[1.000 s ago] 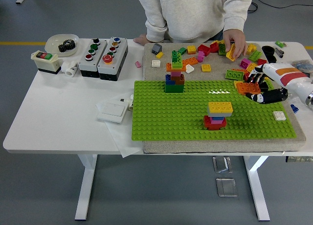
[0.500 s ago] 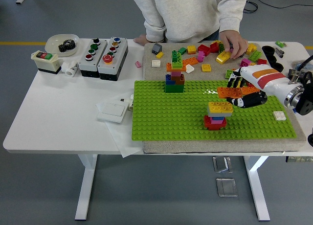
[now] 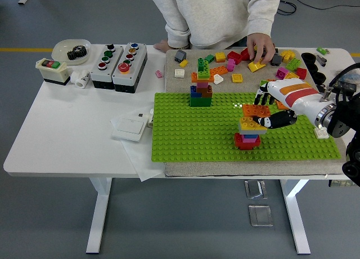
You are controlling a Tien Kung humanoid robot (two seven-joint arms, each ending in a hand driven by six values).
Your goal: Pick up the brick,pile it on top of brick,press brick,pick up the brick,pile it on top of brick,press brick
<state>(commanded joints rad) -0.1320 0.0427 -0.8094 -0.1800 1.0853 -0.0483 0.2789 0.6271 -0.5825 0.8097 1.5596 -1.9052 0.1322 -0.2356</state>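
My right hand (image 3: 269, 107) comes in from the right, shut on an orange brick (image 3: 256, 110). It holds the brick just above the short stack (image 3: 247, 133) of a red, a blue and a yellow brick on the green baseplate (image 3: 191, 135). A taller multicoloured stack (image 3: 201, 84) stands at the baseplate's back left. My left hand is out of view.
A person stands at the far side; one hand (image 3: 260, 47) touches a yellow brick among loose bricks (image 3: 236, 65) behind the baseplate. Button boxes (image 3: 119, 65), a bowl (image 3: 72, 49) and a white switch (image 3: 130, 125) lie at the left. A white brick (image 3: 322, 133) sits at the right.
My right hand has carried the orange brick leftward from the right side to just over the short stack. The person's hand has moved left among the loose bricks.
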